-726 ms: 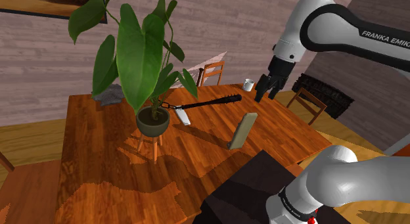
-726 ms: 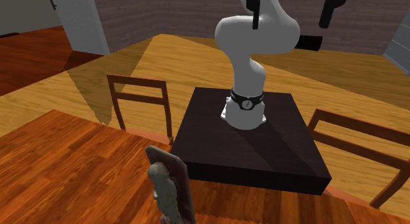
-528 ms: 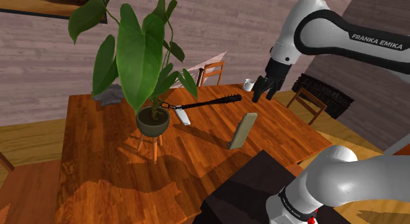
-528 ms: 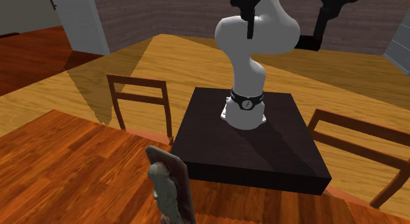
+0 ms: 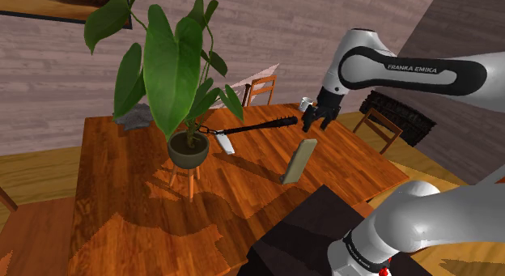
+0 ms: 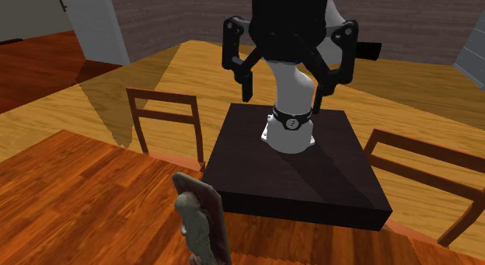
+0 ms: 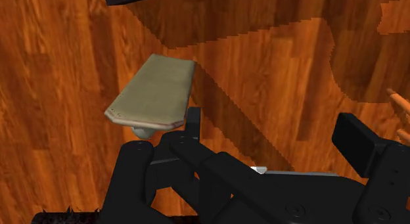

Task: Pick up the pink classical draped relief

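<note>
Near the worktop [image 5: 121, 177] edge that faces the stand [image 5: 303, 226], the draped relief [image 5: 298, 161] stands on its short end. Its long axis rises steeply and leans, with the tan back turned to the shoulder view. Above its top end, a little farther from the stand, the hand [image 5: 311, 125] hovers with fingers spread, holding nothing. From the wrist, the relief lies beside one finger [image 7: 192, 121], not between the pair. The descent probably needs a sideways shift so the fingers straddle its thin faces.

the relief [image 5: 298, 162] stands on the table [image 5: 121, 193], to the shoulder view's right of the potted plant [image 5: 188, 149].
</note>
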